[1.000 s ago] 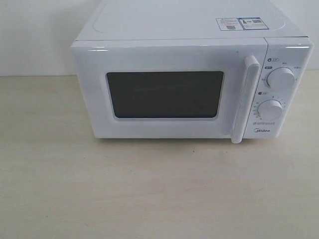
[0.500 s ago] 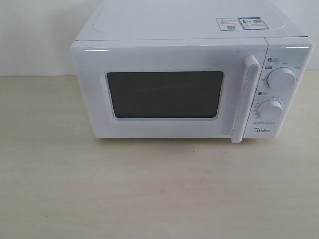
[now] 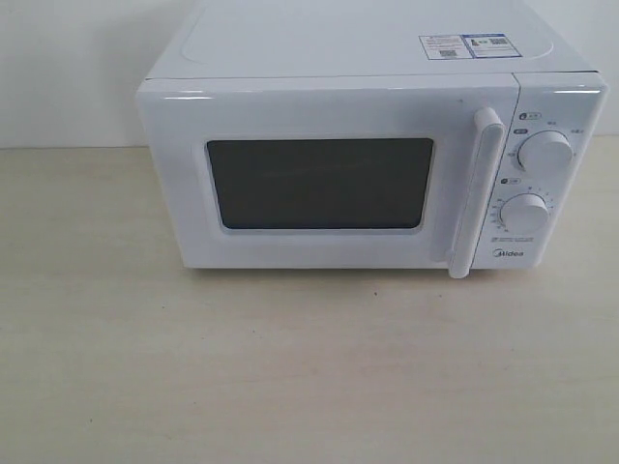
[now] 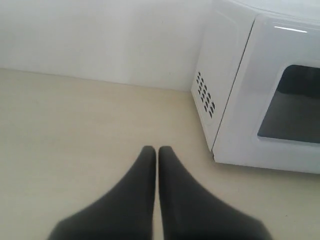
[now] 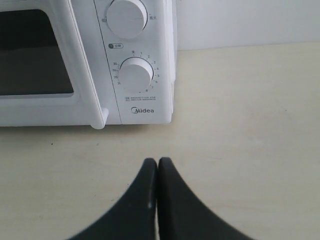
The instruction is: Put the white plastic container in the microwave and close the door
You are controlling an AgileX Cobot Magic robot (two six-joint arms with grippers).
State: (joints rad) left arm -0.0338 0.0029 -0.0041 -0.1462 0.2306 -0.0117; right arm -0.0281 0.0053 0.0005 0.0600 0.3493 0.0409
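Observation:
The white Midea microwave (image 3: 372, 58) stands at the back of the table. Its door (image 3: 329, 106) with the dark mesh window is shut, the vertical bar handle (image 3: 476, 193) at its right. The white plastic container is out of view in every frame. Neither gripper shows in the exterior view. My left gripper (image 4: 157, 150) is shut with nothing in it, over bare table off the microwave's (image 4: 235, 75) vented side. My right gripper (image 5: 157, 162) is shut and empty, in front of the microwave's dial panel (image 5: 136, 74).
The pale wooden table (image 3: 290, 377) stretches in front of and to both sides of the microwave. A white wall (image 3: 68, 68) runs behind. Two round dials (image 3: 544, 153) sit right of the handle.

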